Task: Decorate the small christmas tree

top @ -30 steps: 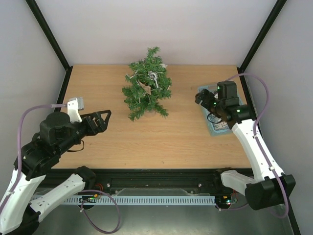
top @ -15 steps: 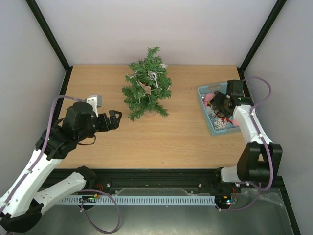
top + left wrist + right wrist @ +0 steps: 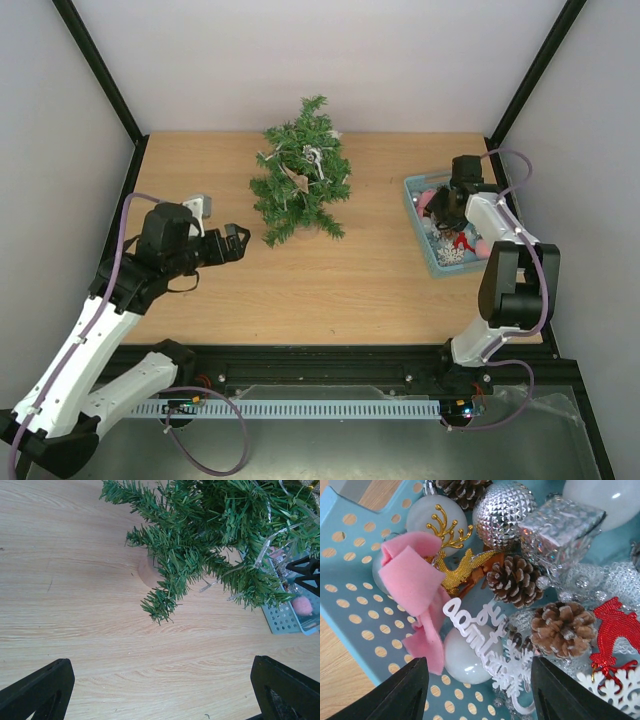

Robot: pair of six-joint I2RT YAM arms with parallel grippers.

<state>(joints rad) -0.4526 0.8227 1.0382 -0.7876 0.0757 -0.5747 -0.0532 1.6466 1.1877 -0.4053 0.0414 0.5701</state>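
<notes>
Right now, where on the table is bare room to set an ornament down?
Bare table lies between the small christmas tree and the blue basket, and along the near edge in front of the tree. The basket is crowded with ornaments.

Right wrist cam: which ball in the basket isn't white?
The silver ball with the studded, faceted surface, next to the silver gift box. The rest are smooth white, one with gold antlers.

Wooden table [image 3: 330, 285]: tree [image 3: 300, 185], blue basket [image 3: 419, 222]
</notes>
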